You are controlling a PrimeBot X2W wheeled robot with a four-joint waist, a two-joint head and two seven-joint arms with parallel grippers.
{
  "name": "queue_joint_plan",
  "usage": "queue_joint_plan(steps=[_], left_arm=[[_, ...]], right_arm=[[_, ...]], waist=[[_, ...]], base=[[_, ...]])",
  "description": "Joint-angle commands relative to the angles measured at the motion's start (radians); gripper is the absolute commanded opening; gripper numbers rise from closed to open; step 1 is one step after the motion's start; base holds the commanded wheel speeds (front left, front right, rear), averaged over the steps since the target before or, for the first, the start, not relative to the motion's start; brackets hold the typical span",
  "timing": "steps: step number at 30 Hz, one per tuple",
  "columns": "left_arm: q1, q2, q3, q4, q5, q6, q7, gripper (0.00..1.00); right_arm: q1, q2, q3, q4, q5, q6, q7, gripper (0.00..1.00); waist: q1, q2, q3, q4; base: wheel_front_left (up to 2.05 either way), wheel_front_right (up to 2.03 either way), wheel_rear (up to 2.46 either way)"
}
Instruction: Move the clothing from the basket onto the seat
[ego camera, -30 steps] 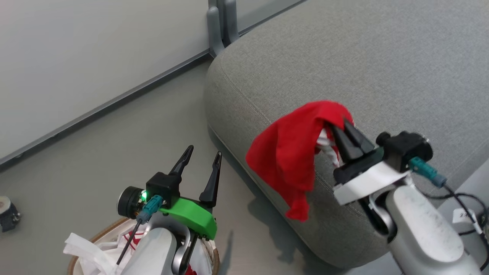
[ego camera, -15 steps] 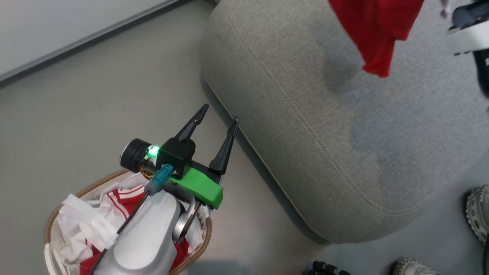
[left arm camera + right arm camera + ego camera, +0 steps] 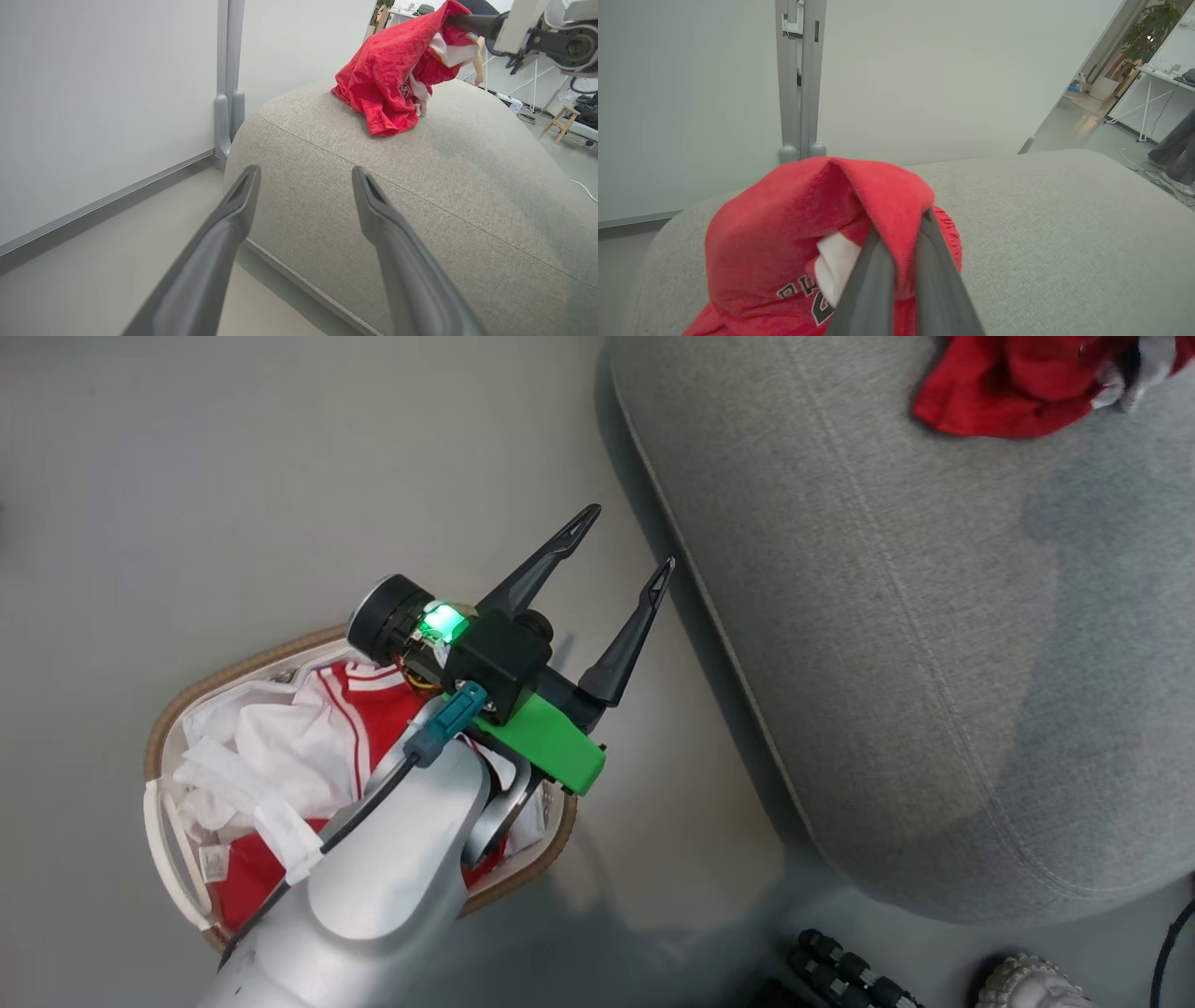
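Head view: the left gripper [image 3: 628, 539] hangs over bare floor between the basket [image 3: 233, 663] and the seat [image 3: 887, 616], its two fingers spread wide with nothing between them. The left forearm covers part of the basket. Inside lie one red jersey [image 3: 369, 695] with white stripes and a rumpled white garment [image 3: 271, 747]. One red garment [image 3: 1008, 383] lies on the seat's far part. One shoe [image 3: 1027, 985] shows at the bottom edge.

Left wrist view: the garment's lower folds rest on the seat top and its upper end is pinched by the right gripper [image 3: 455, 19]. A grey post [image 3: 229, 93] stands behind the seat.

Right wrist view: both fingers are clamped on the red cloth, which shows white lining and outlined lettering. A person's legs [image 3: 1176, 149] stand at far right.
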Motion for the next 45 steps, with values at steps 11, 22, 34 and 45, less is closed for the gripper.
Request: queue_joint_plan(steps=[11,22,34,45], left_arm=[[0.016,0.019,-0.031,-0.001,-0.025,-0.005,-0.001,1.00],[0.098,0.009,-0.043,0.019,-0.064,-0.004,-0.001,1.00],[0.222,-0.024,0.108,0.070,-0.052,-0.004,-0.001,1.00],[0.344,-0.046,0.356,0.089,0.005,0.000,-0.001,1.00]], right_arm=[[0.280,0.120,-0.223,-0.012,-0.058,-0.001,0.000,1.00],[0.478,0.171,-0.243,-0.179,-0.045,-0.001,0.000,1.00],[0.552,0.206,-0.050,-0.324,-0.015,-0.001,0.000,1.00],[0.617,0.266,0.078,-0.380,-0.041,-0.001,0.000,1.00]], waist=[[-0.0002,-0.0001,0.000,0.064],[-0.0002,-0.0001,-0.159,0.047],[-0.0002,-0.0001,-0.301,0.116],[-0.0002,-0.0001,-0.365,0.224]], base=[[0.00,0.00,0.00],[0.00,0.00,0.00],[0.00,0.00,0.00],[0.00,0.00,0.00]])
